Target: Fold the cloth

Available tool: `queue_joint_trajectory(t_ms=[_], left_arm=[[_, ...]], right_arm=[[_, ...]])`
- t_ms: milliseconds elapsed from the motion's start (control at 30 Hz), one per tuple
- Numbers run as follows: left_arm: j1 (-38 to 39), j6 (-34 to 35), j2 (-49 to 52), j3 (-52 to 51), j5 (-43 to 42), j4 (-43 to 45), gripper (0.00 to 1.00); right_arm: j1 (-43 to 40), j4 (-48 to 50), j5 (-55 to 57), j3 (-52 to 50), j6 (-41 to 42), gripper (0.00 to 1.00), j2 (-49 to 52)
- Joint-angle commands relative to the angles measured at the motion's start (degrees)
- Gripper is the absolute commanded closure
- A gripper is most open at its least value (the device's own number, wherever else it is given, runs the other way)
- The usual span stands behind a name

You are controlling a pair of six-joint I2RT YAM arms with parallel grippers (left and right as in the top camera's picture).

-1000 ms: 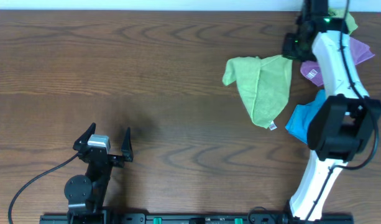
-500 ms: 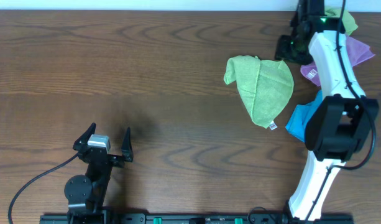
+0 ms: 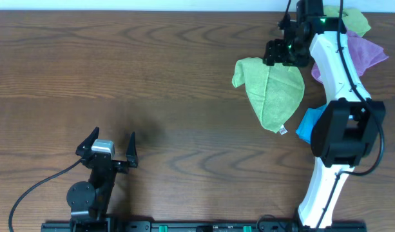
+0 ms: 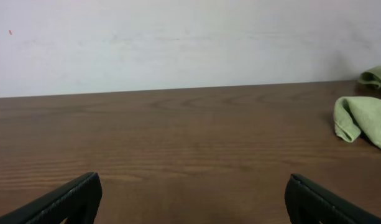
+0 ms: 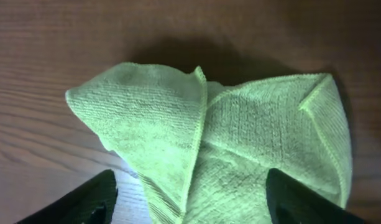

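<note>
In the overhead view, the upper right corner of the brown wooden table [image 3: 152,77] was crowded. A purple cloth [image 3: 368,51], a second green cloth [image 3: 353,20] at the top edge and a blue cloth [image 3: 307,124] lay clustered there, all partly covered by the white right arm [image 3: 342,71] that ran up from the bottom edge. The cloth [image 3: 271,90] lay just left of this cluster in a crumpled, roughly triangular heap. It was broad along its top and narrowed to a tip at the lower right, where the white tag [image 3: 283,131] showed close to the blue cloth. Its long axis ran nearly top to bottom in the frame, and a rolled lobe bulged at its upper left. The right gripper [image 3: 278,53] hovered over the cloth's top edge with its fingers spread wide, grasping nothing; the right wrist view showed the wrinkled fabric lying loose between them. At the lower left, well apart from it all, the left gripper [image 3: 111,140] sat released, nothing between its fingers, with a black cable [image 3: 36,187] trailing away from it.
</note>
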State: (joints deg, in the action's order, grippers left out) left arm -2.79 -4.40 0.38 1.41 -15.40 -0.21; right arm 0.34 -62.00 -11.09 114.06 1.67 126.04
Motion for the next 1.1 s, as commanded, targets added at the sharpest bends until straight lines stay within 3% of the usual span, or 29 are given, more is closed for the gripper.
queue_joint_trajectory(t_ms=[0, 133, 500, 667, 800, 967, 1067], left_arm=[[0.2, -0.7, -0.1, -1.1, -2.5, -1.3, 0.04], [0.2, -0.8, -0.1, -1.1, -2.4, -2.3, 0.05], [0.2, 1.1, -0.1, -1.1, -5.6, -2.0, 0.04], [0.2, 0.9, -0.1, -1.1, -5.4, 1.4, 0.05], [0.2, 1.2, -0.1, -1.1, -8.4, 10.4, 0.05], [0.2, 15.3, 1.4, -1.1, -8.9, 19.9, 0.05], [0.2, 18.3, 5.6, -0.5, -8.9, 21.1, 0.05]], right_arm=[[-0.9, -0.5, 4.8, 0.5, -1.9, 0.14, -1.2], [-2.5, -0.5, 6.8, 0.5, -5.6, 0.07, -1.2], [-5.6, -1.6, 6.8, 0.5, -7.8, 0.08, -1.2], [-6.4, -2.6, 6.6, 0.5, -8.9, 0.06, -1.2], [-6.4, -4.9, 6.6, 0.5, -9.5, 0.05, -1.2], [-6.3, -9.1, 5.4, 0.5, -9.5, 0.08, -1.3], [-6.3, -10.0, 2.8, 0.5, -9.5, 0.10, -1.3]])
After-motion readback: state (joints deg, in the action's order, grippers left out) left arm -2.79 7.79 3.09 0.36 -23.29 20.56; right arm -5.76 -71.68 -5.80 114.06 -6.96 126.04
